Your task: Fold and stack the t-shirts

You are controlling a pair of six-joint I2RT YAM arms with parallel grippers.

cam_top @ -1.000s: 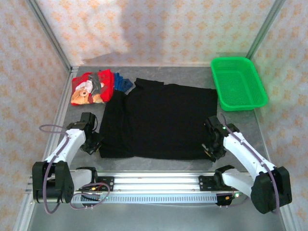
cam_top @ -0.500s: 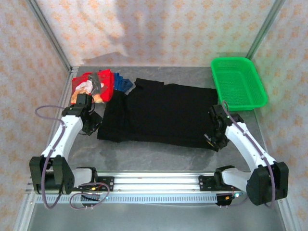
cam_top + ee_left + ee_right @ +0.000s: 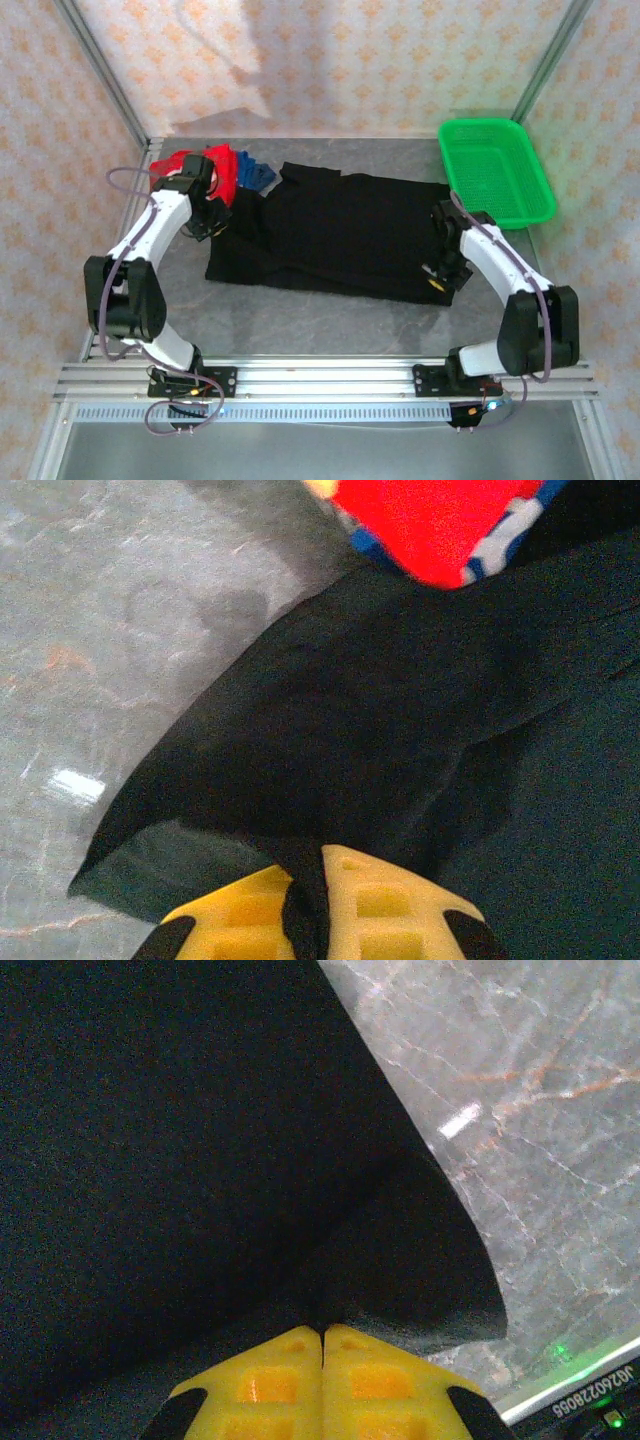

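Black tee (image 3: 340, 235) pinched at both near corners, mid-fold
Left jaws and right jaws each clamp its near hem; tee spans the desk (image 3: 330, 320), long axis left-right, body lying beyond both; red tee (image 3: 225, 170) far left.
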